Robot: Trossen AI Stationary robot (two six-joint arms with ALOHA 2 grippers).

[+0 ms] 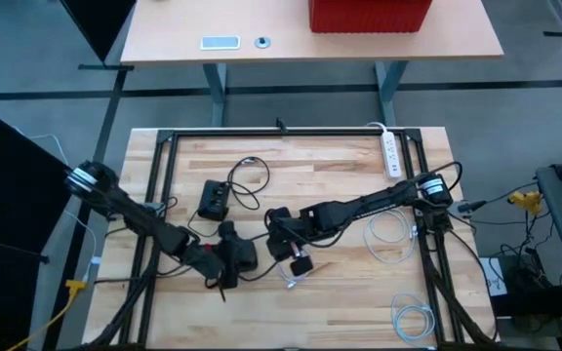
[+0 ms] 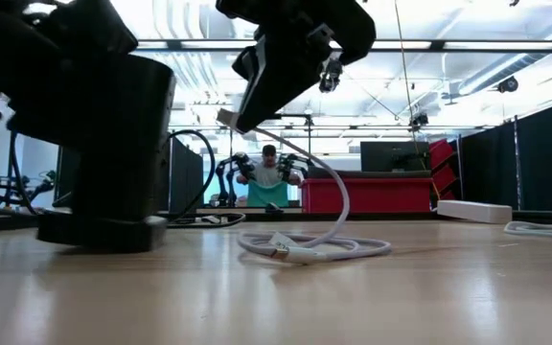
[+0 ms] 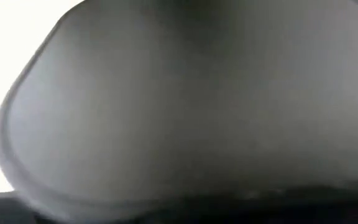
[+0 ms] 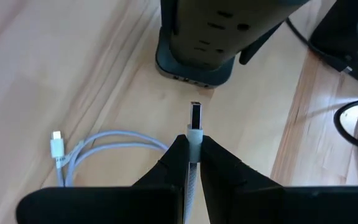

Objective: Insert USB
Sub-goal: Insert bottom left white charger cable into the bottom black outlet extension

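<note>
A dark charging tower (image 2: 113,144) stands upright on its base on the wooden table; in the right wrist view its base shows a row of USB ports (image 4: 191,79). My left gripper (image 1: 218,258) is at the tower (image 1: 240,255), whose grey wall fills the left wrist view (image 3: 179,112). My right gripper (image 4: 194,144) hovers just right of the tower and is shut on a white USB cable. The cable's metal plug (image 4: 195,115) points at the ports, a short gap away. The far end of the cable, with a small connector (image 4: 56,151), lies on the table. My left gripper is part open around the charging tower's upper part, coming level from the table's left. The tower's own wall hides the fingers. The tower stands with its base (image 2: 103,230) on the table. My right gripper pinches the white collar just behind the metal plug (image 4: 194,135) between its two fingertips. The fingers lie along the cable and slant down toward the tower. The plug is lifted clear, and the cable hangs slack in a loop (image 2: 305,249) on the table.
A white power strip (image 1: 391,153) lies at the far right. A black box with a cord (image 1: 213,200) sits behind the tower. Coiled white cables (image 1: 388,234) (image 1: 413,320) lie at the right. A black frame rail (image 1: 154,195) borders the table. A person (image 2: 268,177) stands far behind.
</note>
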